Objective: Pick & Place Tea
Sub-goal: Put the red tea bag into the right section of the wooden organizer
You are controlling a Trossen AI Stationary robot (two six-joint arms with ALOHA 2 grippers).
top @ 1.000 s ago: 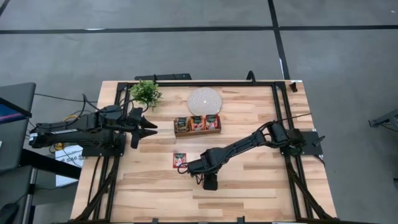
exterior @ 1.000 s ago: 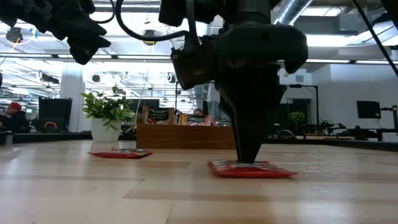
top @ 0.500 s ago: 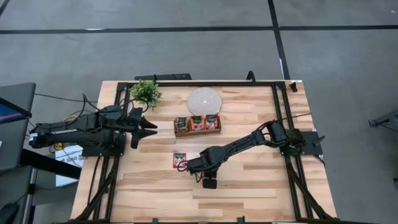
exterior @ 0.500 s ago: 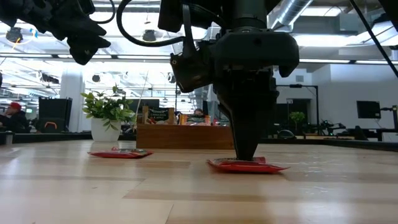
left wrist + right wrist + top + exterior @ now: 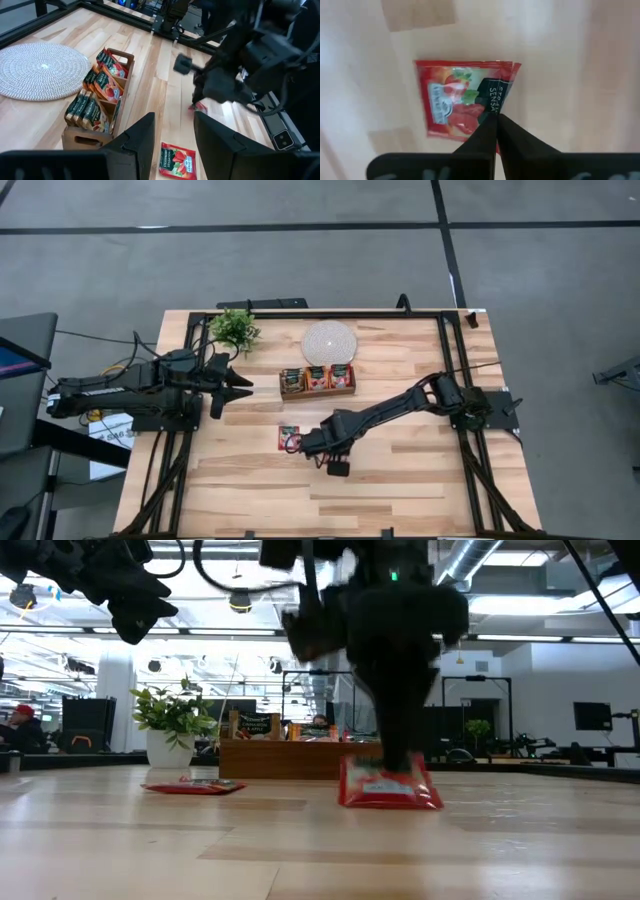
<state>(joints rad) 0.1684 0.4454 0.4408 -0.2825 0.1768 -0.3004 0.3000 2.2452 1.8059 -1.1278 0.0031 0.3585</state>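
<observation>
1. The right gripper [image 5: 297,444] stood low over the middle of the table [image 5: 420,480], its fingers [image 5: 487,132] pinched together on one edge of a red sachet [image 5: 462,97].
2. That sachet was a flat red-orange square with a light central picture of fruit and green leaves and a dark printed band along one side; seen from table height it stood tilted up on edge [image 5: 388,783], its lower edge at the wood.
3. A second red sachet [image 5: 288,436] lay flat on the table just beside the right gripper, to its left.
4. The wooden tray held more sachets upright in three compartments, red ones [image 5: 109,82] and dark green ones [image 5: 82,107].
5. A white woven disc [image 5: 329,339] lay behind the tray, with a potted plant [image 5: 236,328] near the left rear corner.
6. The left gripper [image 5: 243,381] hung above the table's left side, well apart from the sachets, fingers [image 5: 140,145] parted and holding nothing.
</observation>
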